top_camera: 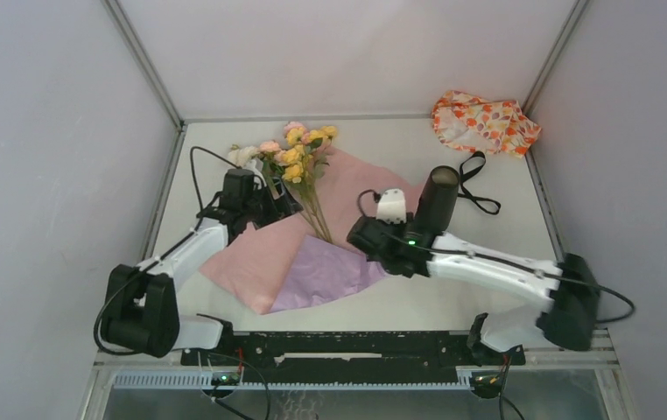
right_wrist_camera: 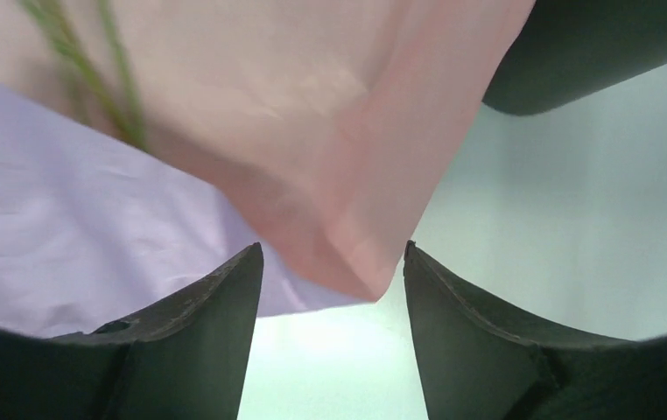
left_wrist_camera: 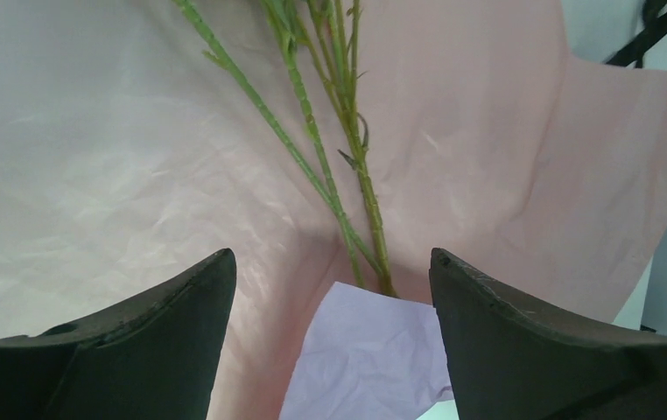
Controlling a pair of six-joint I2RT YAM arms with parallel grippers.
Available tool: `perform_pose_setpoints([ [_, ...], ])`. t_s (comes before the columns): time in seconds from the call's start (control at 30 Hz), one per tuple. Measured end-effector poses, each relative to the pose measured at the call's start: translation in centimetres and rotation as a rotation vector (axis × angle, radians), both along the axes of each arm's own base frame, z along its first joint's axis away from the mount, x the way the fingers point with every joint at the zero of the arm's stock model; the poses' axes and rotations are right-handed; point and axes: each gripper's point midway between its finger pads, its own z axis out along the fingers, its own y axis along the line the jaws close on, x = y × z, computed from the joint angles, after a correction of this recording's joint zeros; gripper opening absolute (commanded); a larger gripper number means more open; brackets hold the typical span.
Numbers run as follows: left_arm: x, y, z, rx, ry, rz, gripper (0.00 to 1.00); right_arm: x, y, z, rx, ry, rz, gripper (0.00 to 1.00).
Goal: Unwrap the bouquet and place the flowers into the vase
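Wrapping is opened flat on worktop (top_camera: 479,289): pink sheet (top_camera: 251,258) w/ lilac sheet (top_camera: 330,271) overlapping its near-R part. Flowers (top_camera: 299,153) lie on the pink sheet, blooms twd far L-centre, reaching the sheet's far edge; stems (left_wrist_camera: 367,188) run back twd the lilac edge.

L fingers (left_wrist_camera: 164,324) are spread wide, holding nothing, above the stems, which show in the gap. R fingers (right_wrist_camera: 199,324) are apart too, nothing pinched; a pink corner hangs just beyond their tips, over bare worktop.

Vase (top_camera: 438,197) is just R of the pink sheet's R edge, close behind R wrist; upright or tilted, can't tell. Black ribbon (top_camera: 483,203) lies just R of the vase. Floral cloth (top_camera: 485,121) is in the far R corner, well apart.

Bare room: R side and near-R strip of worktop. Pink sheet's L edge is near the L wall.
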Motion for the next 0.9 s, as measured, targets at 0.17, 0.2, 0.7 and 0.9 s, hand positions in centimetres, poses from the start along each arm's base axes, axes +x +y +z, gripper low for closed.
perform_pose_setpoints([
  [0.17,0.3,-0.3,-2.9,0.02,0.068,-0.011,0.85,-0.2,-0.4,8.3,0.292,-0.152,0.044,0.7],
  [0.2,0.4,-0.3,-3.2,0.022,0.072,-0.013,0.85,-0.1,-0.8,9.5,0.33,-0.178,0.046,0.7],
  [0.7,-2.9,-7.5,-6.9,-0.04,0.113,-0.285,0.83,0.9,-1.2,14.4,0.488,-0.28,0.119,0.67],
  [0.9,-5.6,-11.0,-6.8,-0.108,0.103,-0.425,0.8,1.3,-0.9,14.8,0.506,-0.283,0.141,0.67],
])
